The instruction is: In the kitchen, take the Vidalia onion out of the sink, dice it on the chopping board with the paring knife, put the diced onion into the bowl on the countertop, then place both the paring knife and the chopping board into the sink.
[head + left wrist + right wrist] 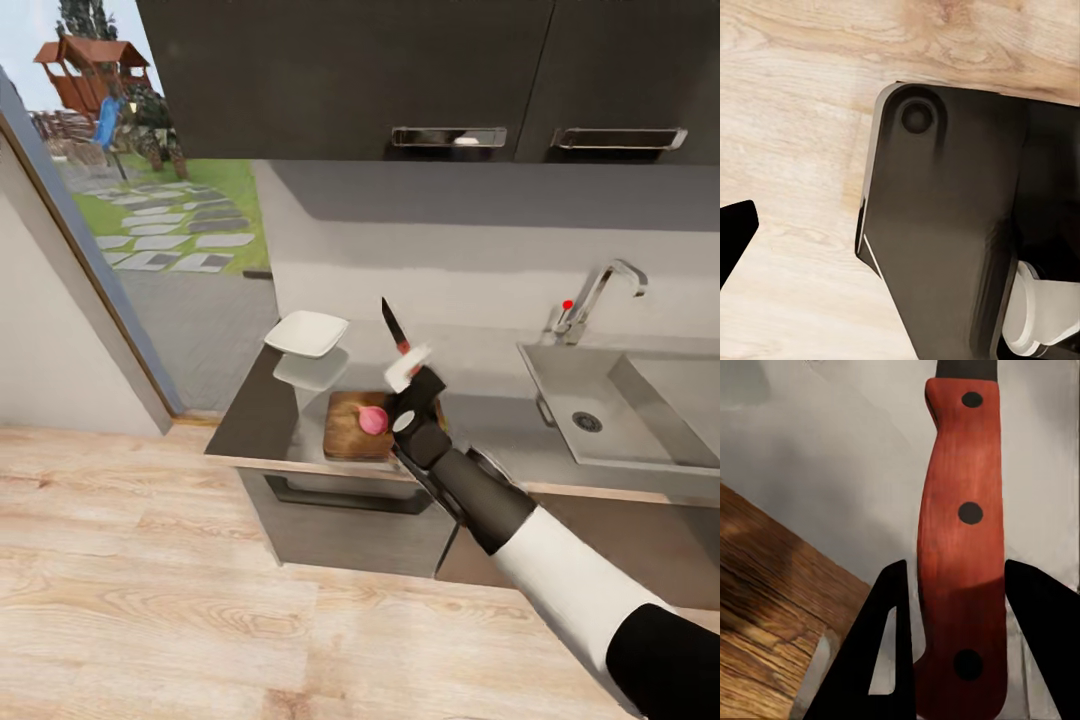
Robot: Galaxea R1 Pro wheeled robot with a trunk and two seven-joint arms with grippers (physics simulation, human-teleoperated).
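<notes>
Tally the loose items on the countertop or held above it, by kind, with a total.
Onion: 1
Board: 1
Knife, in the right claw: 1
Bowl: 1
Total: 4

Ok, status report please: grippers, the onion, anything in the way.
Right gripper shut on paring knife, blade up. Onion whole on chopping board. Left gripper state unreadable. Nothing blocking the board.
</notes>
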